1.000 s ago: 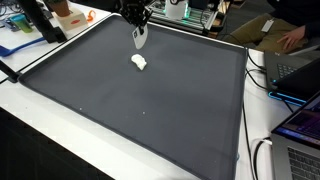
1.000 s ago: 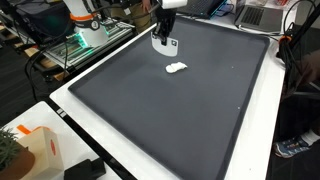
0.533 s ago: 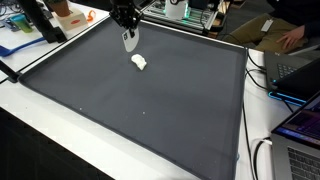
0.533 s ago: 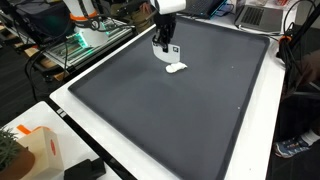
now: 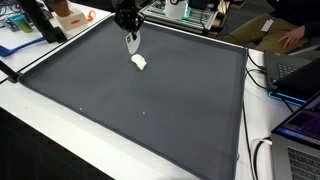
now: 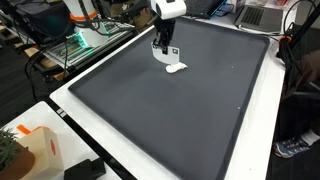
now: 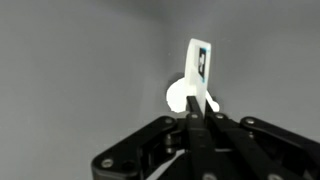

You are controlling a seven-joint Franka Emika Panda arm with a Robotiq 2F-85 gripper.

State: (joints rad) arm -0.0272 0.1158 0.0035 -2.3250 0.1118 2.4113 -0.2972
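Holding a white strip over the mat

The claw (image 5: 131, 37) is shut tight on a thin white strip (image 7: 199, 62), held upright over the dark mat (image 5: 150, 115) on the bench (image 5: 40, 130). A white lump (image 5: 139, 62) lies on the mat just beside. The pick-up looks done; no set-down yet.

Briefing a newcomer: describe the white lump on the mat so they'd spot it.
A big dark mat lies on the table. Near its far edge, by the end effector, lies the white lump. It alone lies loose; the other white thing, a flat strip, is held.
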